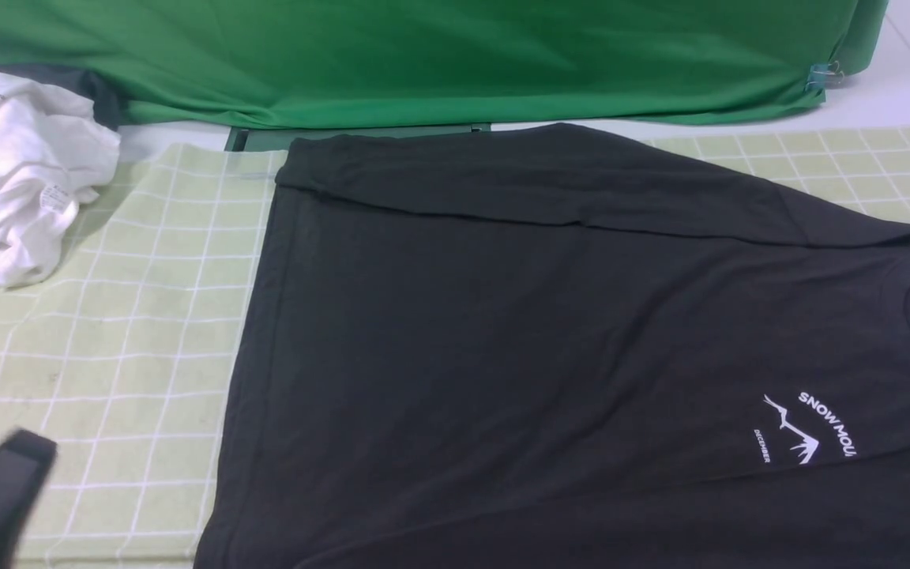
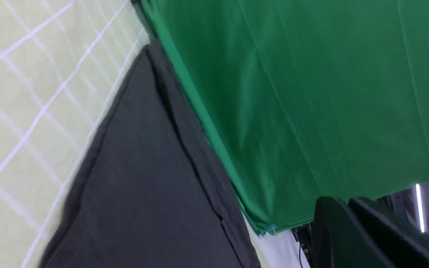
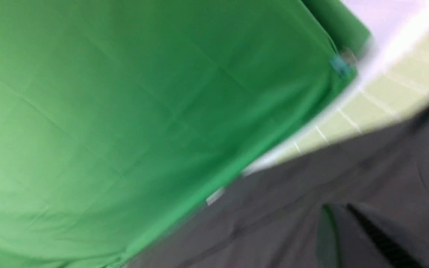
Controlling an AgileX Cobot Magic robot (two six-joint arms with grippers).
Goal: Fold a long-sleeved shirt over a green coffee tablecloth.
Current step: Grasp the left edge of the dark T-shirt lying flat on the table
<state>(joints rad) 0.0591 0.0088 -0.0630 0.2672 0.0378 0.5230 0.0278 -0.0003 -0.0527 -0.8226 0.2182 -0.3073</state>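
Observation:
The black long-sleeved shirt (image 1: 518, 340) lies spread flat on the pale green checked tablecloth (image 1: 123, 340). Its collar and white logo are at the right. A folded band of fabric runs along its far edge. My left gripper (image 1: 20, 457) hovers over the tablecloth at the near left, apart from the shirt's hem. In the left wrist view the left gripper (image 2: 339, 204) has its fingers together with nothing between them, and the shirt (image 2: 143, 193) lies beyond. The right gripper (image 3: 336, 209), blurred, is over the shirt (image 3: 292, 201), fingers together. It is out of the front view.
A crumpled white garment (image 1: 16, 166) sits on the tablecloth's far left corner. A bright green drape (image 1: 439, 55) hangs along the back, just behind the shirt's far edge. Bare tablecloth shows left of the shirt and at the far right (image 1: 858, 166).

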